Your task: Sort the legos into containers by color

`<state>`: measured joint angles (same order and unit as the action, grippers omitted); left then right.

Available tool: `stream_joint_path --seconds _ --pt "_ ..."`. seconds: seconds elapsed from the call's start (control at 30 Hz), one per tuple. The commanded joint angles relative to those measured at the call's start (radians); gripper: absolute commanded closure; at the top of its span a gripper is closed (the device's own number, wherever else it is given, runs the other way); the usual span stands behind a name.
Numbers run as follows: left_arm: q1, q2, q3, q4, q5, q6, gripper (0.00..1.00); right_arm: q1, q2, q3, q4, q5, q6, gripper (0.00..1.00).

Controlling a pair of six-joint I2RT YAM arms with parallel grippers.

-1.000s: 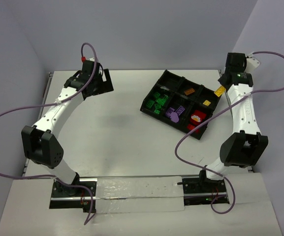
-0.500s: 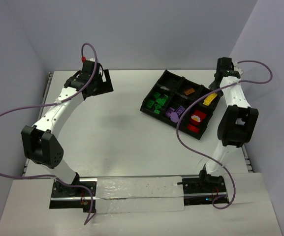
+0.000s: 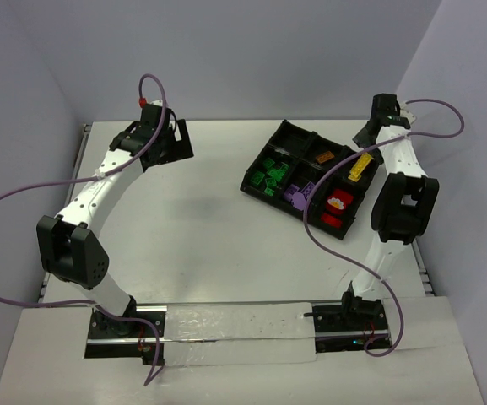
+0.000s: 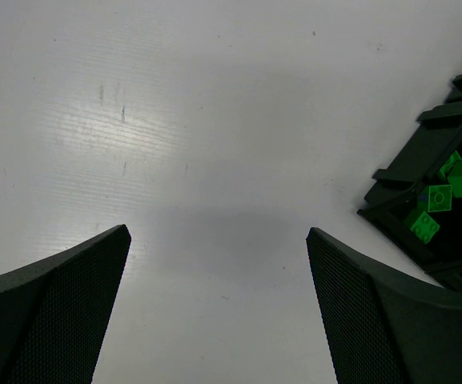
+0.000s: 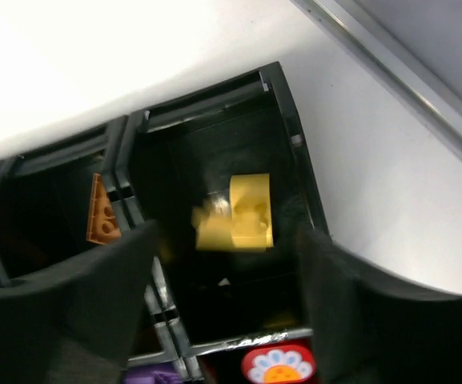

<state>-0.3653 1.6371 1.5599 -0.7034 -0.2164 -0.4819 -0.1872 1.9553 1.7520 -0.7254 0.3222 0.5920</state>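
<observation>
The right tool hangs spread wide above the black plastic divided tray, with a small yellow plastic lego, blurred, loose in the corner bin: the drop step, I judge. Next it should lift clear. The left tool, released and empty, hovers over the matte white worktop; plain lavender walls surround.

The left arm and right arm are wearing white shells with black joints, purple cables are trailing off them, and the left gripper's black fingers are showing mesh.
</observation>
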Motion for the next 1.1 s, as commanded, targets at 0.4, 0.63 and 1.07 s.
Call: stream_joint_path --seconds 0.4,0.63,1.07 --pt "0.005 -0.032 0.007 0.01 -0.032 0.016 0.01 -0.008 -0.222 0.093 -0.001 -0.008 -0.066 0.08" --pt "0.005 -0.042 -0.001 0.031 -0.053 0.025 0.01 -0.003 -0.355 0.037 -0.022 -0.023 -0.077 0.0" --pt "0.005 0.007 0.106 0.085 0.026 0.013 0.01 0.0 -0.488 -0.101 0.028 0.043 -0.129 0.0"
